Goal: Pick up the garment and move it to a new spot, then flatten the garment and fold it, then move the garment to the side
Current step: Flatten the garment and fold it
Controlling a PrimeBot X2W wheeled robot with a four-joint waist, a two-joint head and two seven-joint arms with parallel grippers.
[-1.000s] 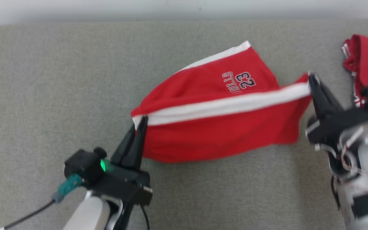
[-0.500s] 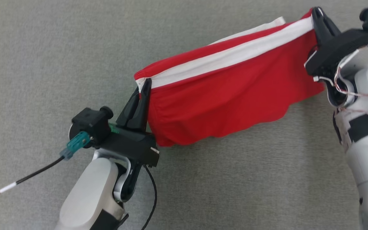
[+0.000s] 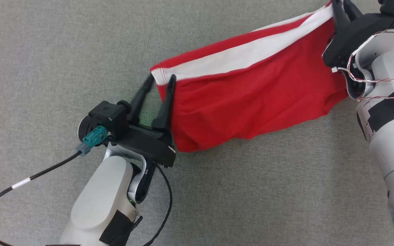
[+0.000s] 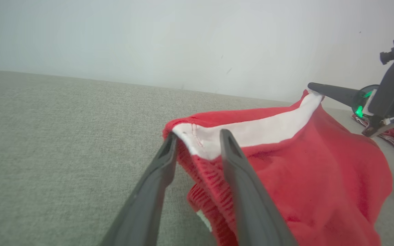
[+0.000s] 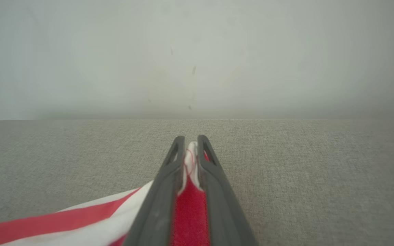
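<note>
Left gripper (image 3: 161, 78) jaws apart around garment (image 3: 251, 92) corner, right gripper (image 5: 191, 138) just starting to open around far corner

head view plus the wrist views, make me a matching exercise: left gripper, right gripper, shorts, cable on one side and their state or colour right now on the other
Column one
1. left gripper
2. right gripper
3. shorts
4. cable

Column two
a. only slightly open, just starting to let go of a white-striped corner of cloth
b. black with a short white band
c. fingers spread apart on either side of a corner of cloth
d. red with a white stripe, pulled out long

Pairs: 1-c, 2-a, 3-d, 4-b
</note>
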